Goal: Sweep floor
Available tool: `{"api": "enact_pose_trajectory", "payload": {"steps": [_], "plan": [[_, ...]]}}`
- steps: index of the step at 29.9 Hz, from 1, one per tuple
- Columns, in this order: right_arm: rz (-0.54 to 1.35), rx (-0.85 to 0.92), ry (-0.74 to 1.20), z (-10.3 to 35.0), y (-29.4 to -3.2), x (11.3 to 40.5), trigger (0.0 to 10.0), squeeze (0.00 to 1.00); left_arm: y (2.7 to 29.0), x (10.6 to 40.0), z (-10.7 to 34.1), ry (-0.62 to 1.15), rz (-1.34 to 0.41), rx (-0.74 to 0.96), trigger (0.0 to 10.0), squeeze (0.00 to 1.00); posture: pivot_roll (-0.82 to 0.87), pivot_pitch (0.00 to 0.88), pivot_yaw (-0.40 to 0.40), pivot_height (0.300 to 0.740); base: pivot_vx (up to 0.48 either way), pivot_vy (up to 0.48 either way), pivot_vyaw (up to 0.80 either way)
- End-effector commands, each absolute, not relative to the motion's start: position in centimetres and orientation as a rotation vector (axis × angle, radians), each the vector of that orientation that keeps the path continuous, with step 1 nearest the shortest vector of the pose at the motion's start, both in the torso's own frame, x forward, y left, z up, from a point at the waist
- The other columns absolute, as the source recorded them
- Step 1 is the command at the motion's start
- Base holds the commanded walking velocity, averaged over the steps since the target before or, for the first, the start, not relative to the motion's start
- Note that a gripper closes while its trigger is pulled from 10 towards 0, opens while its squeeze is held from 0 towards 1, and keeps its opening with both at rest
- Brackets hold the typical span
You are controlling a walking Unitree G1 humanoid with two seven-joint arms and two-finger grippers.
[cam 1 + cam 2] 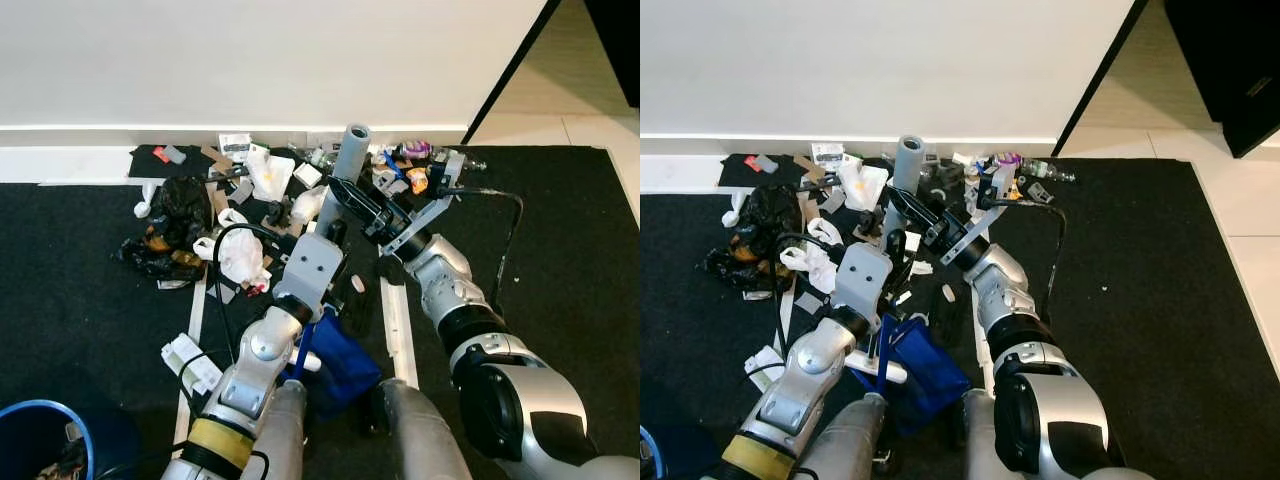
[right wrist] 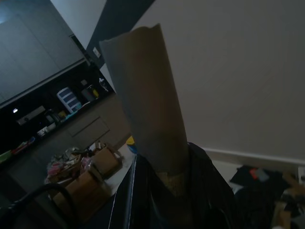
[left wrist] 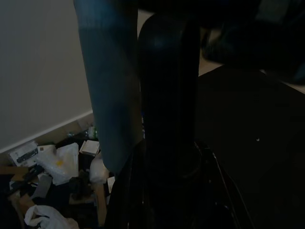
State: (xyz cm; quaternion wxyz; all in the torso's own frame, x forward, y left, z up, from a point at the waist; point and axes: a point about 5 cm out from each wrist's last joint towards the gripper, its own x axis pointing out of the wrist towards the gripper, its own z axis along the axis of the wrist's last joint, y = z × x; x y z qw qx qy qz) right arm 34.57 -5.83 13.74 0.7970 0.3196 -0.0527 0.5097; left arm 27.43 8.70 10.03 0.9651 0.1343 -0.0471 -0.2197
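Observation:
My right gripper is shut on a grey broom handle (image 1: pixel 352 150) that stands tilted toward the wall over a pile of litter. The right gripper (image 1: pixel 347 196) clamps it higher up, and the left gripper (image 1: pixel 326 232) holds a black handle just below. A blue object (image 1: pixel 341 362) lies low on the black mat between my arms. In the left wrist view the broom handle (image 3: pixel 112 86) runs beside the black handle (image 3: pixel 169 95). The right wrist view has the handle (image 2: pixel 147 105) rising close before the white wall. The litter includes a black bag (image 1: pixel 176 214), white plastic bags (image 1: pixel 240 256) and coloured wrappers (image 1: pixel 416 172).
A white wall with a skirting board (image 1: pixel 100 135) closes the far side. Black mat (image 1: pixel 80 300) covers the floor, crossed by white tape strips (image 1: pixel 398 320). A blue bin (image 1: pixel 40 432) stands at the near left. Pale tiled floor (image 1: pixel 560 100) opens at the far right.

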Motion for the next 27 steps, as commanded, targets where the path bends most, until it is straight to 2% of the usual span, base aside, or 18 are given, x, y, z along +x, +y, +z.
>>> {"api": "enact_pose_trajectory", "payload": {"steps": [1, 5, 8, 9, 13, 16, 20, 22, 25, 27], "plan": [[1.126, 0.781, -0.075, 12.6, -4.5, 33.5, 10.0, 0.0, 9.7, 27.6, 10.1, -0.111, -0.435, 0.347, 10.0, 0.0, 0.11, 0.285, -0.031, 0.74, 0.0, 0.0, 0.0], [1.118, 0.437, -0.212, 16.1, -8.5, 34.7, 10.0, 0.0, 11.8, 28.3, 10.6, -0.119, -0.335, 0.339, 10.0, 0.0, 0.09, 0.288, -0.033, 0.74, 0.0, 0.0, 0.0], [0.992, 0.352, -0.29, 18.4, -12.5, 35.8, 10.0, 0.0, 14.1, 29.7, 12.0, -0.174, -0.183, 0.345, 10.0, 0.0, 0.08, 0.288, -0.034, 0.74, 0.0, 0.0, 0.0], [0.992, 0.352, -0.29, 18.4, -12.5, 35.8, 10.0, 0.0, 14.1, 29.7, 12.0, -0.174, -0.183, 0.345, 10.0, 0.0, 0.08, 0.288, -0.034, 0.74, 0.0, 0.0, 0.0], [0.821, 0.275, -0.243, 17.5, -16.4, 36.3, 10.0, 0.0, 16.1, 31.1, 13.2, -0.224, -0.032, 0.347, 10.0, 0.0, 0.07, 0.285, -0.038, 0.74, 0.0, 0.0, 0.0], [0.758, 0.255, -0.214, 16.7, -17.5, 36.2, 10.0, 0.0, 16.4, 31.4, 13.2, -0.221, -0.005, 0.354, 10.0, 0.0, 0.06, 0.284, -0.039, 0.74, 0.0, 0.0, 0.0], [0.622, 0.235, -0.161, 15.4, -19.5, 36.0, 10.0, 0.0, 16.0, 31.7, 12.3, -0.18, -0.045, 0.36, 10.0, 0.0, 0.06, 0.285, -0.038, 0.74, 0.0, 0.0, 0.0], [0.456, 0.188, -0.137, 14.7, -21.5, 36.0, 10.0, 0.0, 14.7, 31.4, 10.4, -0.106, -0.159, 0.374, 10.0, 0.0, 0.05, 0.284, -0.038, 0.74, 0.0, 0.0, 0.0], [0.336, 0.165, -0.141, 14.7, -23.0, 36.1, 10.0, 0.0, 13.8, 31.0, 9.3, -0.048, -0.236, 0.377, 10.0, 0.0, 0.06, 0.282, -0.036, 0.74, 0.0, 0.0, 0.0], [0.336, 0.165, -0.141, 14.7, -23.0, 36.1, 10.0, 0.0, 13.8, 31.0, 9.3, -0.048, -0.236, 0.377, 10.0, 0.0, 0.06, 0.282, -0.036, 0.74, 0.0, 0.0, 0.0]]}}
